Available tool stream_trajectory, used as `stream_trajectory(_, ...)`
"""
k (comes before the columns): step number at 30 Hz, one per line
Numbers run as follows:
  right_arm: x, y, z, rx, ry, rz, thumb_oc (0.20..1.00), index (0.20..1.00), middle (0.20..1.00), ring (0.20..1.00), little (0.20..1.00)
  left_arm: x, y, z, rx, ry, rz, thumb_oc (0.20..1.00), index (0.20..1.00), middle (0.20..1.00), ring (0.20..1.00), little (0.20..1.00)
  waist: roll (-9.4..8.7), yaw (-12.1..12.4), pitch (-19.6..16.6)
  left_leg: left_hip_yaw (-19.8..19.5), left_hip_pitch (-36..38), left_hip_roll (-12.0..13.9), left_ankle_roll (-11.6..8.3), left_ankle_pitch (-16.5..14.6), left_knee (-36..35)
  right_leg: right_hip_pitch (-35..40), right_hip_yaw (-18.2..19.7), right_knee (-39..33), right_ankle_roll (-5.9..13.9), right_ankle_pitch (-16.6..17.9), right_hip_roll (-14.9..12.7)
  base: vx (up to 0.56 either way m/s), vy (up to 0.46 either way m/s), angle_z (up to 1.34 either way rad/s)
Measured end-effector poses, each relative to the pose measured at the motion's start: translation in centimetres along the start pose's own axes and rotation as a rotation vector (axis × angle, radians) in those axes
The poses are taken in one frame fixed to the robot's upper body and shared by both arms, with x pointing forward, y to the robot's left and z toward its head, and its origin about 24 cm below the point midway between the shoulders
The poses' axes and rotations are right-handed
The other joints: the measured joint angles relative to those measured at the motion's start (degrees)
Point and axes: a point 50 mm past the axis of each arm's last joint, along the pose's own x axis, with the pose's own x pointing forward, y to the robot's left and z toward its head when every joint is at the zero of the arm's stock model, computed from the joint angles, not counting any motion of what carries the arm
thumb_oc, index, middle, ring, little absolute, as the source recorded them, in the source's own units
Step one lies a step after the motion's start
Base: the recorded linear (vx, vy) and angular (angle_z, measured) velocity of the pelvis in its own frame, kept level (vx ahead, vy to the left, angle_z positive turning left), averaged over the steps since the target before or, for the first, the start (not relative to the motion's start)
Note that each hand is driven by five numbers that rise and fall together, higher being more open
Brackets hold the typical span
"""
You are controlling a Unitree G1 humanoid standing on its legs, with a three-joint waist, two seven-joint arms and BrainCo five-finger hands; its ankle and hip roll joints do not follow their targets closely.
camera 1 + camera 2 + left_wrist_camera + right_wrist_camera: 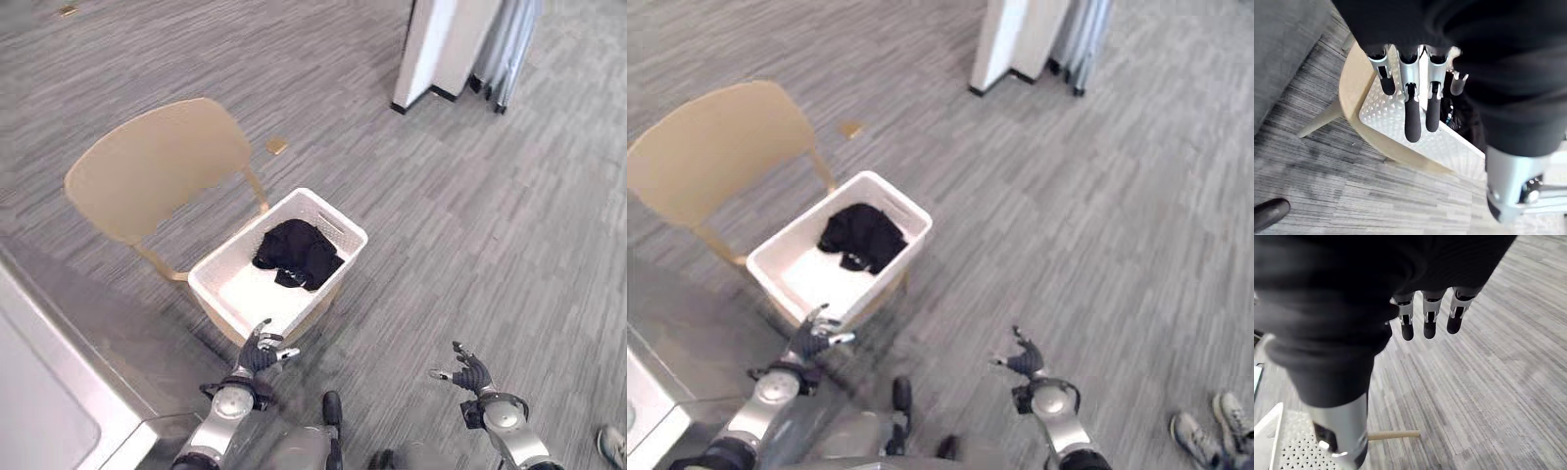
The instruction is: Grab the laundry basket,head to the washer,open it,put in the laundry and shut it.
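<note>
White laundry basket [338, 227] on a wooden chair [157, 166], black clothes [297, 252] inside; both hands' fingers [1413, 117] relaxed, empty.

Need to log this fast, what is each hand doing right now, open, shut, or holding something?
Left hand: open, holding nothing, close by the white laundry basket's near corner.
Right hand: open, holding nothing, over the floor.

One white laundry basket [227, 284] sits on one tan wooden chair [157, 166]. One heap of black laundry [297, 253] lies inside the basket. Two robot hands show near the bottom: one left hand [257, 352], one right hand [471, 372]. Two shoes [1215, 426] of a person stand at the near right.
</note>
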Motion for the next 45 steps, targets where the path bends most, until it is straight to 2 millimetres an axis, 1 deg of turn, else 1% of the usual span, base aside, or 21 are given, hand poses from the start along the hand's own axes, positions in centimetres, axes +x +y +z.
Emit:
stream_trajectory(1, -0.2, -0.2, -0.5, -0.010, 0.021, 0.001, 1.000, 1.000, 1.000, 1.000, 1.000, 0.2, -0.3, 0.5, -0.004, -0.018, -0.009, 1.000, 1.000, 1.000, 1.000, 1.000, 0.67, -0.7, -0.2, -2.6, 0.3, 0.2, -1.34, 0.5, -1.1, -1.6, 0.8, -4.9, 1.00, 0.8, 1.4, 0.15, -0.091, 2.11)
stream_trajectory(2, -0.2, -0.2, -0.7, -0.012, 0.028, 0.003, 1.000, 1.000, 1.000, 1.000, 1.000, 0.2, -0.2, 0.8, -0.002, -0.032, -0.007, 1.000, 1.000, 1.000, 1.000, 1.000, 0.20, -0.6, -0.2, -2.2, 0.9, -0.2, -0.76, 0.6, -1.5, -3.3, 1.7, -7.8, 1.99, 1.9, 1.0, 0.20, -0.126, 1.06)
stream_trajectory(3, -0.1, -0.1, -0.7, -0.009, 0.029, 0.002, 1.000, 1.000, 1.000, 1.000, 1.000, 0.0, -0.3, 0.4, -0.009, -0.025, 0.002, 1.000, 1.000, 1.000, 1.000, 1.000, -1.17, 1.1, -0.9, -3.9, 2.0, -1.9, -0.20, -0.8, -1.9, -7.3, 4.7, -9.9, 1.99, 5.8, -0.8, 0.15, -0.095, 0.58)
stream_trajectory(5, -0.1, -0.2, -0.5, -0.009, 0.024, -0.001, 1.000, 1.000, 1.000, 1.000, 1.000, -0.2, -0.4, 0.1, -0.014, -0.016, 0.000, 1.000, 1.000, 1.000, 1.000, 1.000, -1.03, 0.7, -1.0, -5.1, 2.1, -2.3, 0.24, -1.4, -1.5, -7.8, 7.0, -11.6, 2.27, 7.3, -1.2, 0.13, -0.092, 0.92)
stream_trajectory(6, 0.0, -0.3, -0.7, -0.006, 0.032, -0.009, 1.000, 1.000, 1.000, 1.000, 1.000, -0.4, -0.9, -0.2, -0.012, -0.006, -0.021, 1.000, 1.000, 1.000, 1.000, 1.000, -0.19, -1.7, -1.5, -12.6, 3.1, -2.8, 1.07, -2.1, 0.3, -9.0, 13.2, -17.6, 4.29, 11.9, -2.1, 0.16, -0.121, 1.79)
stream_trajectory(10, -0.3, -0.2, -1.5, 0.007, 0.059, -0.013, 1.000, 1.000, 1.000, 1.000, 1.000, -0.8, -0.7, -1.1, 0.000, 0.028, -0.021, 1.000, 1.000, 1.000, 1.000, 1.000, -1.17, -2.5, -1.9, -22.4, 3.1, -3.9, -0.18, -3.0, 2.9, -6.8, 20.6, -21.7, 4.38, 16.1, -1.4, 0.12, -0.150, 1.70)
stream_trajectory(11, -0.9, -0.3, -2.5, 0.009, 0.090, -0.018, 1.000, 1.000, 1.000, 1.000, 1.000, -0.4, -0.8, -0.5, 0.015, 0.008, -0.033, 1.000, 1.000, 1.000, 1.000, 1.000, -2.82, -3.2, -1.8, -23.6, 2.8, -5.9, -1.93, -4.7, 5.5, -4.0, 20.9, -24.4, 3.55, 22.8, -2.8, 0.13, -0.218, 1.74)
stream_trajectory(12, -0.7, -0.4, -2.5, 0.006, 0.093, -0.018, 1.000, 1.000, 1.000, 1.000, 1.000, -0.7, -0.8, -1.0, 0.014, 0.024, -0.033, 1.000, 1.000, 1.000, 1.000, 1.000, -3.01, -2.2, -1.7, -22.9, 2.5, -5.7, -2.81, -5.6, 6.2, -3.9, 19.9, -23.4, 1.51, 27.6, -2.9, 0.16, -0.273, 1.73)
stream_trajectory(15, -0.2, -1.2, -1.7, -0.009, 0.069, -0.029, 1.000, 1.000, 1.000, 1.000, 1.000, -1.6, -1.0, -2.1, 0.004, 0.057, -0.040, 1.000, 1.000, 1.000, 1.000, 1.000, -1.40, -2.2, -2.6, -20.6, 1.1, -2.9, -4.72, -8.0, 8.6, -2.2, 13.6, -24.6, -0.53, 26.6, -0.7, 0.08, -0.155, 0.85)
stream_trajectory(18, 0.3, -1.8, -0.5, -0.015, 0.024, -0.042, 1.000, 1.000, 1.000, 1.000, 1.000, -2.2, -0.8, -3.0, -0.006, 0.091, -0.041, 1.000, 1.000, 1.000, 1.000, 1.000, -1.82, -1.7, -2.5, -20.3, 1.2, -0.3, -5.16, -7.9, 6.9, -1.1, 10.4, -25.9, -1.18, 26.1, 0.7, 0.01, -0.134, 0.58)
stream_trajectory(19, 0.5, -2.1, 0.2, -0.020, -0.001, -0.047, 1.000, 1.000, 1.000, 1.000, 1.000, -2.5, -0.9, -3.5, -0.011, 0.103, -0.043, 1.000, 1.000, 1.000, 1.000, 1.000, -1.53, -0.9, -2.2, -20.4, 0.3, 0.5, -6.49, -6.6, 6.5, -0.5, 7.8, -26.4, -1.26, 26.1, 0.6, 0.00, -0.051, 0.84)
stream_trajectory(20, 0.1, -2.6, 0.3, -0.034, -0.021, -0.054, 1.000, 1.000, 1.000, 1.000, 1.000, -2.3, -1.0, -3.0, -0.012, 0.085, -0.047, 1.000, 1.000, 1.000, 1.000, 1.000, -1.61, -1.9, -2.1, -20.1, -1.5, 0.3, -7.56, -5.9, 7.4, -0.4, 4.9, -26.8, -1.51, 25.8, 0.0, -0.01, -0.018, 1.22)
stream_trajectory(23, 0.0, -4.1, 1.5, -0.052, -0.072, -0.093, 1.000, 1.000, 1.000, 1.000, 1.000, -1.9, -0.2, -2.2, -0.007, 0.057, -0.023, 1.000, 1.000, 1.000, 1.000, 1.000, -2.56, -1.7, -1.1, -10.4, -4.1, 3.3, -7.50, -5.8, 6.1, -1.4, 0.7, -26.9, -2.73, 25.1, -0.5, 0.02, -0.003, 0.94)
stream_trajectory(24, -0.1, -4.9, 2.8, -0.069, -0.130, -0.113, 1.000, 1.000, 1.000, 1.000, 1.000, -2.0, 0.2, -2.2, -0.004, 0.056, -0.013, 1.000, 1.000, 1.000, 1.000, 1.000, -2.64, -2.1, -0.8, -4.3, -4.9, 4.9, -7.48, -5.8, 6.0, -2.0, -0.9, -27.0, -3.07, 24.8, -1.0, 0.06, 0.022, 0.71)
stream_trajectory(25, -0.3, -5.7, 3.9, -0.108, -0.177, -0.129, 1.000, 1.000, 1.000, 1.000, 1.000, -2.1, 0.4, -2.3, 0.002, 0.061, -0.008, 1.000, 1.000, 1.000, 1.000, 1.000, -2.70, -2.1, -0.5, -2.8, -5.3, 5.2, -7.46, -5.8, 5.5, -2.4, -0.8, -26.8, -3.16, 24.7, -1.3, 0.12, 0.055, 0.59)
stream_trajectory(26, -0.4, -7.0, 5.8, -0.206, -0.252, -0.150, 1.000, 1.000, 1.000, 1.000, 1.000, -2.5, 0.7, -2.9, 0.018, 0.080, 0.003, 1.000, 1.000, 1.000, 1.000, 1.000, -2.87, -1.9, 0.2, -2.7, -4.9, 4.6, -7.32, -4.2, 3.8, -2.5, -0.7, -26.8, -3.03, 24.8, -1.8, 0.15, 0.060, 0.27)
stream_trajectory(29, -0.9, -8.5, 8.1, -0.343, -0.353, -0.184, 1.000, 1.000, 1.000, 1.000, 1.000, -3.5, 1.2, -4.2, 0.031, 0.120, 0.020, 1.000, 1.000, 1.000, 1.000, 1.000, -3.48, -1.2, 0.3, -3.3, -3.1, 3.7, -6.56, -2.8, 1.1, -2.2, -0.4, -26.8, -1.93, 25.0, -2.7, 0.08, 0.035, 0.06)
stream_trajectory(32, -0.9, -8.9, 8.5, -0.422, -0.373, -0.194, 1.000, 1.000, 1.000, 1.000, 1.000, -4.2, 1.8, -5.0, 0.049, 0.150, 0.030, 1.000, 1.000, 1.000, 1.000, 1.000, -4.16, -0.1, 0.3, -3.3, -3.0, 2.7, -5.62, -1.8, 0.1, -2.4, -0.3, -26.8, -1.08, 25.6, -3.8, 0.08, 0.044, 0.05)
stream_trajectory(35, 0.2, -9.1, 9.9, -0.634, -0.394, -0.170, 1.000, 1.000, 1.000, 1.000, 1.000, -4.3, 2.5, -5.5, 0.051, 0.169, 0.059, 1.000, 1.000, 1.000, 1.000, 1.000, -4.72, 1.3, 0.2, -3.2, -3.7, 2.2, -5.00, -1.3, 0.2, -2.6, -0.2, -26.8, -0.39, 26.1, -4.3, 0.03, 0.032, -0.03)
stream_trajectory(37, 1.7, -10.0, 12.2, -0.760, -0.412, -0.204, 1.000, 1.000, 1.000, 1.000, 1.000, -4.1, 2.9, -5.5, 0.057, 0.174, 0.078, 1.000, 1.000, 1.000, 1.000, 1.000, -5.22, 2.4, 0.2, -3.7, -5.5, 2.0, -4.94, 0.2, 0.4, -4.4, -0.7, -26.8, -0.15, 26.2, -4.4, -0.01, 0.031, 0.14)
stream_trajectory(45, 4.2, -12.5, 12.4, -0.917, -0.243, -0.309, 1.000, 1.000, 1.000, 1.000, 1.000, -2.1, 2.9, -2.8, 0.063, 0.062, 0.101, 1.000, 1.000, 1.000, 1.000, 1.000, -2.97, 7.3, 3.0, -6.6, -9.2, 1.6, -5.13, 0.7, 1.3, -6.4, -2.0, -26.8, -0.38, 26.6, -4.8, -0.03, 0.010, 0.23)
